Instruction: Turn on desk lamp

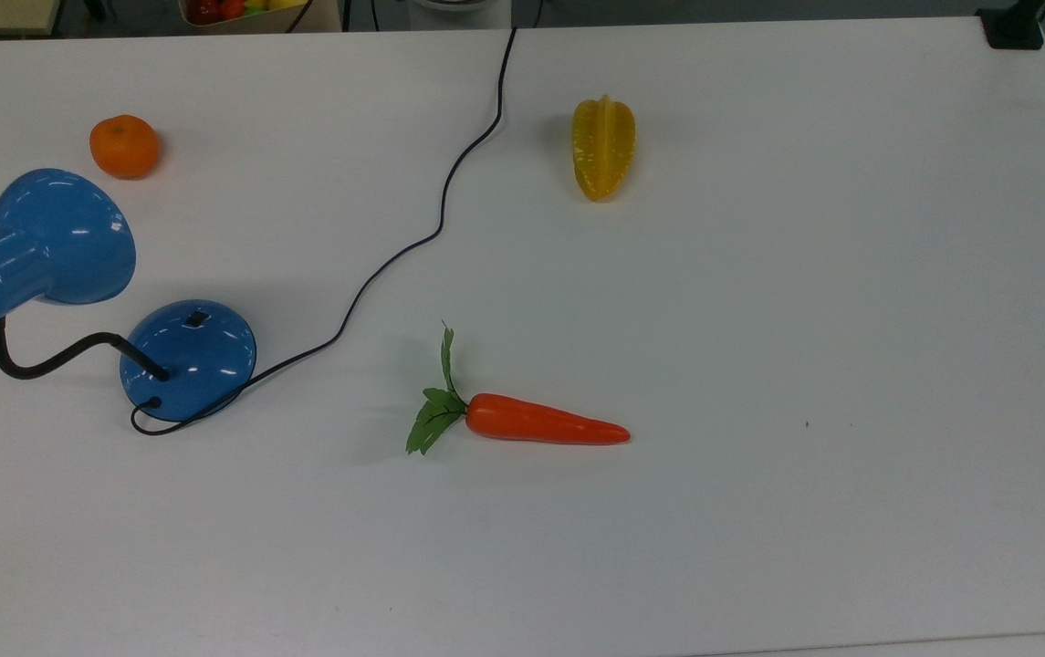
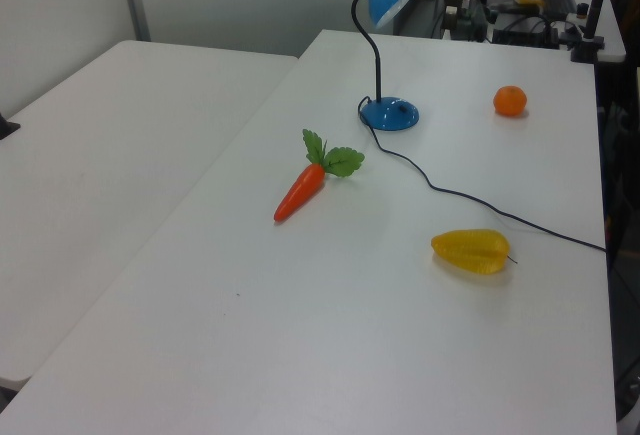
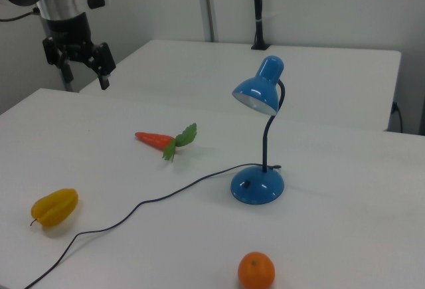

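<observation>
The desk lamp (image 1: 187,359) is glossy blue, with a domed round base, a bent black gooseneck and a bell shade (image 1: 61,235). It stands at the top view's left. A small black switch (image 1: 197,318) sits on the base's top. Its black cord (image 1: 412,246) runs off the table's far edge. I also see the lamp (image 2: 390,113) in the left view and the lamp (image 3: 257,186) in the right view, with its shade unlit. My gripper (image 3: 85,76) hangs open and holds nothing, high at the right view's upper left, far from the lamp.
A toy carrot (image 1: 531,422) lies mid-table, a yellow starfruit (image 1: 603,148) farther back, and an orange (image 1: 124,145) beside the lamp's shade. A second white table (image 2: 110,155) adjoins in the left view. A black post (image 3: 256,10) stands behind in the right view.
</observation>
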Motion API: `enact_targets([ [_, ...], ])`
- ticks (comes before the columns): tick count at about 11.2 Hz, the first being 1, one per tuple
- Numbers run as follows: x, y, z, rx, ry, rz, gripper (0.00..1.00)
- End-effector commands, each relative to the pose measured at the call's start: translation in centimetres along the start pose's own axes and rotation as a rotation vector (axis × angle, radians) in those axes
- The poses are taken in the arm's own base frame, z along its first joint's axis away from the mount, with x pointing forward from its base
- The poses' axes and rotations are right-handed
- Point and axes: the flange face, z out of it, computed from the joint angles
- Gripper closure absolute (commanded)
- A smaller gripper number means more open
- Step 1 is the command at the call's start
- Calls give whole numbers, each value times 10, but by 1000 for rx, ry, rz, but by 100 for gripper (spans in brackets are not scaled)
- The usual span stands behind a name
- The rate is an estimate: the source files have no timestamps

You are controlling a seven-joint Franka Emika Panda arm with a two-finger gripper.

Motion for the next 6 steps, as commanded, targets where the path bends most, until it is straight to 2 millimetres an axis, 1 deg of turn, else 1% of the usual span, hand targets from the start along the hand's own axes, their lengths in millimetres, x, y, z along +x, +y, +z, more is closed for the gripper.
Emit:
enact_targets([
  [1, -8, 0, -1, 10, 21, -80, 14],
  [4, -7, 0, 2, 11, 18, -83, 46],
  [6, -7, 0, 2, 11, 18, -80, 83],
])
